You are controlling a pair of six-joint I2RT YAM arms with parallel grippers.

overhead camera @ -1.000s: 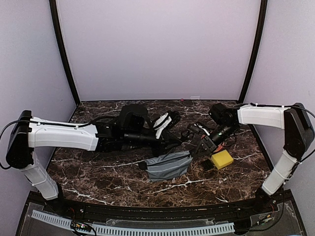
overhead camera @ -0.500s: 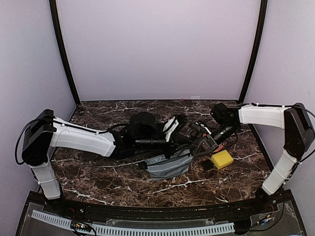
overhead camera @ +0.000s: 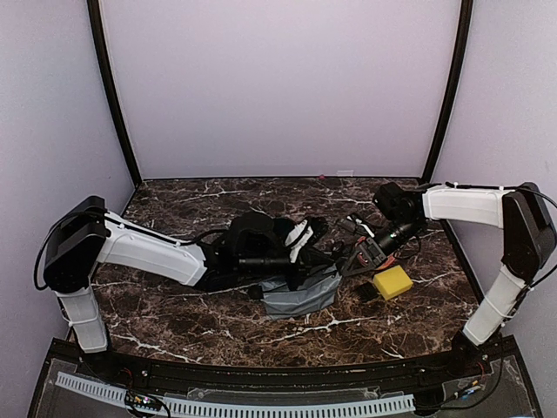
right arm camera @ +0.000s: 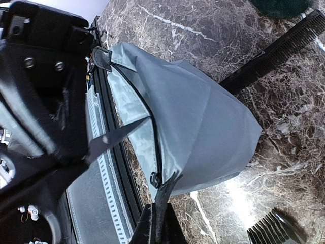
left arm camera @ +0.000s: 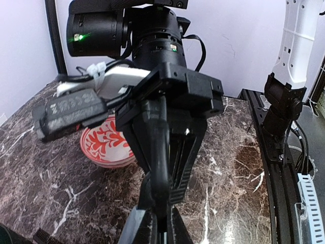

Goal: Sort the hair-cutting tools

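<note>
A grey zip pouch (right arm camera: 203,127) lies mid-table, also seen from above (overhead camera: 300,296). My right gripper (right arm camera: 160,223) is shut on the black pull tab at the end of the pouch's zip. My left gripper (left arm camera: 162,221) is shut on dark-handled scissors. One scissors blade (right arm camera: 119,136) sticks out of it and points at the zip line. From above, the left gripper (overhead camera: 315,268) sits over the pouch's far edge, close to the right gripper (overhead camera: 352,261). A long black comb (right arm camera: 274,53) lies on the marble beyond the pouch. The clipper is not clearly visible.
A red-and-white patterned plate (left arm camera: 104,145) stands behind the right gripper. The dark green cup (right arm camera: 279,6) is next to the comb's far end. A yellow block (overhead camera: 392,281) lies right of the pouch, and a dark toothed piece (right arm camera: 274,229) lies near it.
My left arm has reached to the right and lowered, bringing the scissors up to the pouch. The right gripper has stayed in place, holding the tab.
</note>
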